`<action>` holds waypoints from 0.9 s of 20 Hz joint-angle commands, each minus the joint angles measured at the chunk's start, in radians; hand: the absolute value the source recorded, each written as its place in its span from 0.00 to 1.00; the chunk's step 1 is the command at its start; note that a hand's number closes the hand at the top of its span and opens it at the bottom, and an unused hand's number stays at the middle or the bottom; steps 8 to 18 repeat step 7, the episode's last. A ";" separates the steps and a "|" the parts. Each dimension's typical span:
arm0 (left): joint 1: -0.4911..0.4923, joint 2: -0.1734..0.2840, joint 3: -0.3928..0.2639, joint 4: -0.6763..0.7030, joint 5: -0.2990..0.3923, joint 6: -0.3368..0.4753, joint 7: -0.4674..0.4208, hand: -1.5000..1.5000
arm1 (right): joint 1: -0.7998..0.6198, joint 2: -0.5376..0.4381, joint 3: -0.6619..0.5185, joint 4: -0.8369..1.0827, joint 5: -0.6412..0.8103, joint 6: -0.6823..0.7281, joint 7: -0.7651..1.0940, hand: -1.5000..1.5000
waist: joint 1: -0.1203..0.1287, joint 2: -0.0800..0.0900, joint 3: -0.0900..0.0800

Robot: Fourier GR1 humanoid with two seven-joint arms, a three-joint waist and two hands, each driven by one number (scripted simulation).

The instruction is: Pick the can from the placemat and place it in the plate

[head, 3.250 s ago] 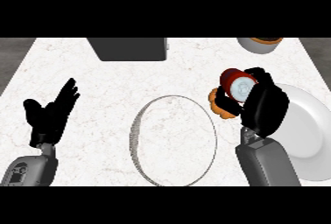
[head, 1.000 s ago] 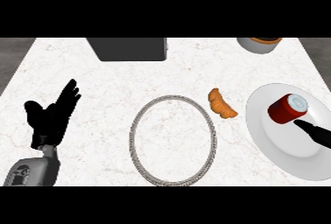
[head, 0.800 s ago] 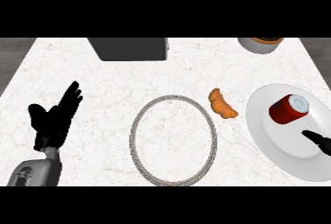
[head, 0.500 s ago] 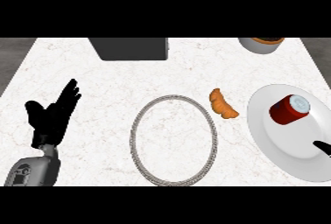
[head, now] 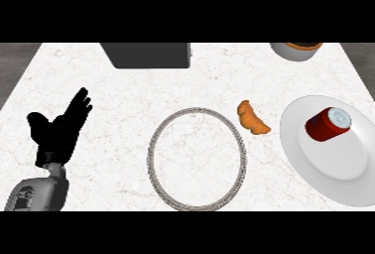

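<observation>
Counter (head: 110,89): white marbled top, carrying every item noted below.

Plate (head: 344,168): large and white, at the right side of the counter, partly cut off by the view's edge. It holds the can.

Placemat (head: 196,158): a pale oval with a braided grey rim, at the counter's centre. Nothing stands on it.

Dark box (head: 147,54): a rectangular grey item at the far edge, left of centre, well apart from the plate.

Left hand (head: 57,131): shows at the view's left, fingers straight and spread, pointing up; it rests open and holds nothing.

Right hand: shows nowhere in the view.

Bowl (head: 296,49): at the far right corner, only partly visible; contents cannot be told.

Can (head: 328,124): red with a pale lid, standing upright in the upper part of the plate. No hand touches it.

Croissant (head: 253,118): small and orange-brown, on the bare counter between placemat and plate, touching neither.

Assessment: the can is off the placemat and in the plate, unheld. The task appears complete; nothing further looks outstanding.
</observation>
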 commanded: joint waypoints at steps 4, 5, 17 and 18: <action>0.003 0.000 0.014 0.027 0.005 -0.019 -0.008 0.50 | 0.065 -0.017 -0.063 0.075 0.002 0.070 -0.072 0.00 | 0.000 0.001 0.000; 0.014 0.001 0.016 0.024 -0.001 -0.017 -0.017 0.50 | 0.097 0.005 -0.064 0.011 0.006 0.066 -0.030 0.00 | -0.001 0.000 0.000; 0.051 0.001 0.011 0.020 -0.009 -0.026 -0.055 0.50 | 0.070 -0.062 -0.112 0.149 -0.027 0.118 -0.106 0.00 | 0.002 0.000 0.000; 0.051 0.001 0.011 0.020 -0.009 -0.026 -0.055 0.50 | 0.070 -0.062 -0.112 0.149 -0.027 0.118 -0.106 0.00 | 0.002 0.000 0.000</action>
